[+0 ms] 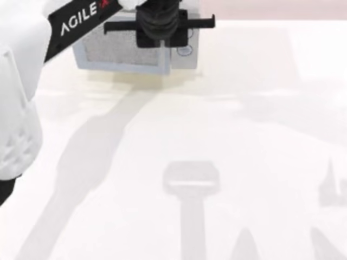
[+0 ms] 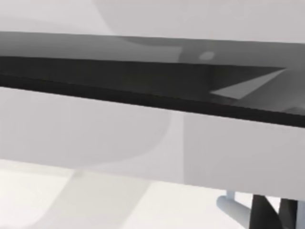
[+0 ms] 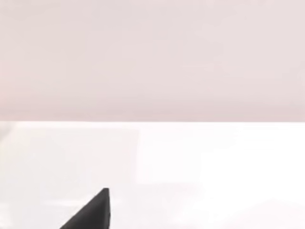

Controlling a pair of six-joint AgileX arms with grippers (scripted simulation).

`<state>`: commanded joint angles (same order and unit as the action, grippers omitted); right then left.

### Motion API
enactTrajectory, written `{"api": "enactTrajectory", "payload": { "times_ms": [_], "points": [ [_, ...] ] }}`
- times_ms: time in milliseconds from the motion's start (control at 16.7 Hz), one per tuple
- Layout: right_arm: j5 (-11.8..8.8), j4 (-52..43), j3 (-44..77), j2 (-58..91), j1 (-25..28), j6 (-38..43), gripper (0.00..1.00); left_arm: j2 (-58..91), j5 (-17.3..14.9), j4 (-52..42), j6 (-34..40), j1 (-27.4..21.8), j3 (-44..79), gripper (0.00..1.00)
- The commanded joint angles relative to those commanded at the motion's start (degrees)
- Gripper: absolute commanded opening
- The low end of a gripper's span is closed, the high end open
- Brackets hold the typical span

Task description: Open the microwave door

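Note:
The microwave (image 1: 183, 60) stands at the table's far edge, left of centre, its two knobs on the right. Its door (image 1: 116, 51) shows the speckled mesh window. My left gripper (image 1: 160, 40) hangs over the door's right edge, beside the knobs. In the left wrist view the door's grey panel (image 2: 119, 138) fills the frame with a dark band above it. The thin bar handle (image 2: 231, 208) runs in behind my left gripper (image 2: 279, 204), which is shut on it. I cannot tell whether the door is ajar. A dark tip of my right gripper (image 3: 95, 213) shows over bare table.
The pale table (image 1: 244, 135) stretches toward the near edge, crossed by the arms' shadows (image 1: 92, 157). My left arm's white body (image 1: 16, 108) fills the left edge of the top view. A pinkish wall (image 3: 152, 57) rises behind the table.

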<state>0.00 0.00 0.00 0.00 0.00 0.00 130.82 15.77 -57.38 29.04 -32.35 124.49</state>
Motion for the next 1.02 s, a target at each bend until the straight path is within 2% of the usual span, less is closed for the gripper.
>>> {"api": "enactTrajectory", "payload": {
  "times_ms": [600,1020],
  "points": [
    [0.0,0.0,0.0,0.0,0.0,0.0,1.0,0.22,-0.36,0.18,0.12,-0.3,-0.25,0.0],
    [0.0,0.0,0.0,0.0,0.0,0.0,1.0,-6.02,-2.45,5.34,-5.16,0.43,-10.11,0.0]
  ]
}}
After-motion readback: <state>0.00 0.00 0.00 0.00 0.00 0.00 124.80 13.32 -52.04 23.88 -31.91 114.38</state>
